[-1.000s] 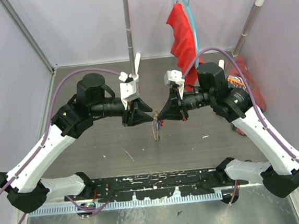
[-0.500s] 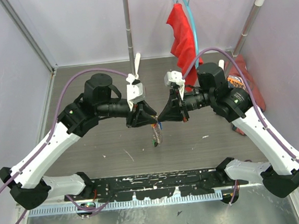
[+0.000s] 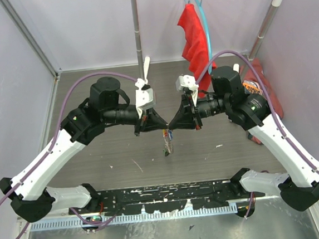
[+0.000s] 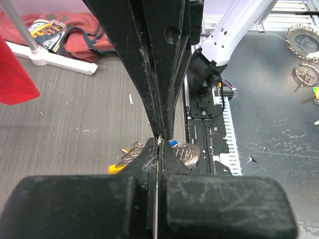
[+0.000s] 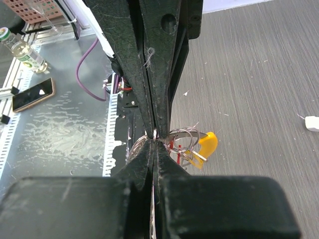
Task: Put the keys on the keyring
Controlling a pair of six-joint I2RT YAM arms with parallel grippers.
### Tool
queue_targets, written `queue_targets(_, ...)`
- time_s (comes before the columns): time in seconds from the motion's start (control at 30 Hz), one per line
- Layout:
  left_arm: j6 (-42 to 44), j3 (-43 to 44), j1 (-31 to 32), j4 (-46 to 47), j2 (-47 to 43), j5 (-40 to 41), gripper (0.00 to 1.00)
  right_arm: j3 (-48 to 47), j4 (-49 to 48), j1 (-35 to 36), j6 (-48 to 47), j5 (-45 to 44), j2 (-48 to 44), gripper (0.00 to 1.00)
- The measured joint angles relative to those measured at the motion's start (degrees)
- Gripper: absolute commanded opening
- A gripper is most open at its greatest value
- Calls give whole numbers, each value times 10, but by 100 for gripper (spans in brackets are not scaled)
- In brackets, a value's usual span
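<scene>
1. Table: grey wood-grain top between pale walls. Both arm bases are bolted along its near edge.
2. Left arm: white and black, reaching in from the left with its wrist level above the middle of the table.
3. Right arm: the same build, reaching in from the right, mirroring the left.
4. Clothes rail: a white upright post and crossbar at the back of the table.
5. Red cloth: draped from a light-blue hanger on the crossbar.
6. Left gripper: fingers pressed fully together, tip to tip with the opposite gripper, nipping thin wire at the point.
7. Right gripper: fingers likewise pressed together, clamped on the same wire from the other side.
8. Keyring: thin grey wire loops held in the air between the two sets of fingertips, above the middle of the table. A curved orange-yellow piece sits just beside the loops.
9. Keys: a small cluster hanging below the meeting fingertips, clear of the table. Blue and red specks show, but individual keys are too small to tell apart.
</scene>
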State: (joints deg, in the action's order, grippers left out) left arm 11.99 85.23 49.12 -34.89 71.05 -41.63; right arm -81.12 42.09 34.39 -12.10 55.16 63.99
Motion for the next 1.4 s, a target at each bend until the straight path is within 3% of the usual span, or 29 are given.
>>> queue_targets(0.07, 0, 1, 0, -1, 0, 2, 0, 0, -1, 0, 3, -3, -1, 27)
queue_targets(0.3, -32, -31, 2, 33, -23, 31, 0, 0, -33, 0, 13, -60, -35, 43)
queue_targets(0.8, -134, -158, 3, 237, -123, 103, 0, 60, -113, 3, 21, -143, -98, 48)
queue_targets(1.07, -138, -158, 3, 271, -123, 106, 0, 97, -126, 12, 29, -205, -108, 51)
queue_targets(1.4, -136, -158, 3, 274, -119, 109, 0, 101, -132, 28, 32, -169, -116, 59)
